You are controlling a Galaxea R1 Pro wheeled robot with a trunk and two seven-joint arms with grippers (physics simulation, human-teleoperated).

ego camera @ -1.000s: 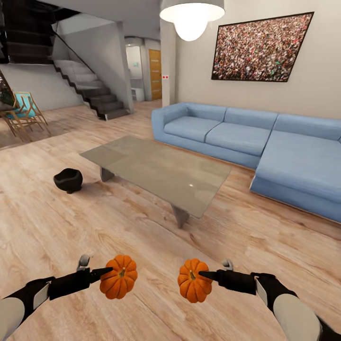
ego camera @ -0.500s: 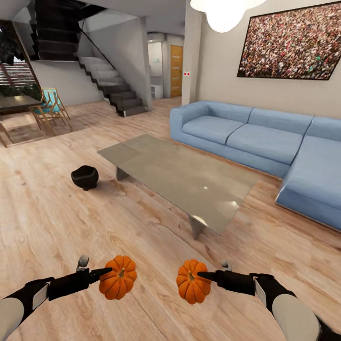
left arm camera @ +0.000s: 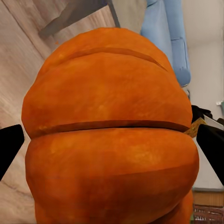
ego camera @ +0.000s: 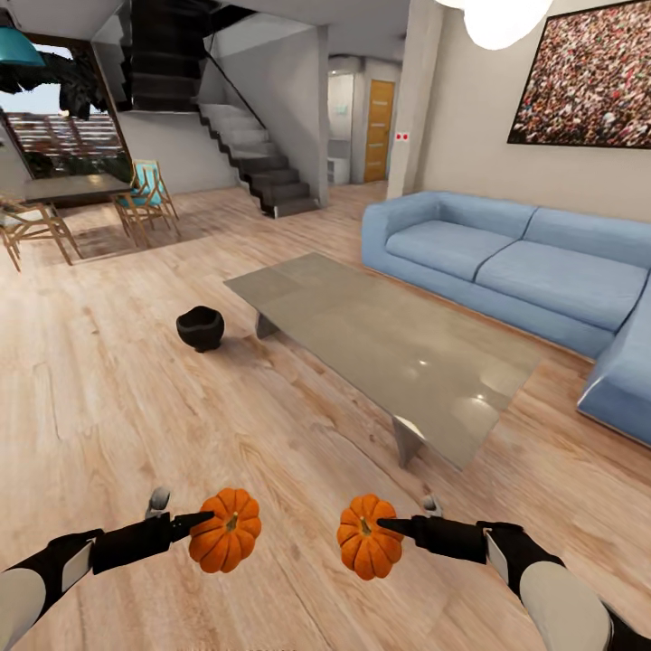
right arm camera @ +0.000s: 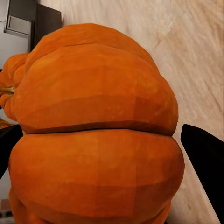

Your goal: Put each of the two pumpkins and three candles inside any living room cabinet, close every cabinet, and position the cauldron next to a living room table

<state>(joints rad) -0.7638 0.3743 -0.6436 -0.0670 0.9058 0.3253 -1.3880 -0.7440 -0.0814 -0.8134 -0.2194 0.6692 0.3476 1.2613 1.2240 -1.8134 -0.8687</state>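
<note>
Down at 6 o'clock: two small ribbed orange pumpkins, one pinched in each gripper.

Left gripper (ego camera: 201, 520) clamps the left pumpkin (ego camera: 226, 530), right gripper (ego camera: 387, 524) clamps the right pumpkin (ego camera: 368, 536), both above the wood floor (ego camera: 108, 407). Matte black round cauldron (ego camera: 200, 328) sits at 11 o'clock, just beside the low grey glass-topped table (ego camera: 389, 348).

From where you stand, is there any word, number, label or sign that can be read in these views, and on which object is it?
No text can be read in any view.
Small white plate with red marks on the pillar by the orange door: too small to read.
Large framed picture above the blue sofa: a speckled crowd-like pattern, no letters.
Pumpkins, cauldron, table: no labels.
</note>
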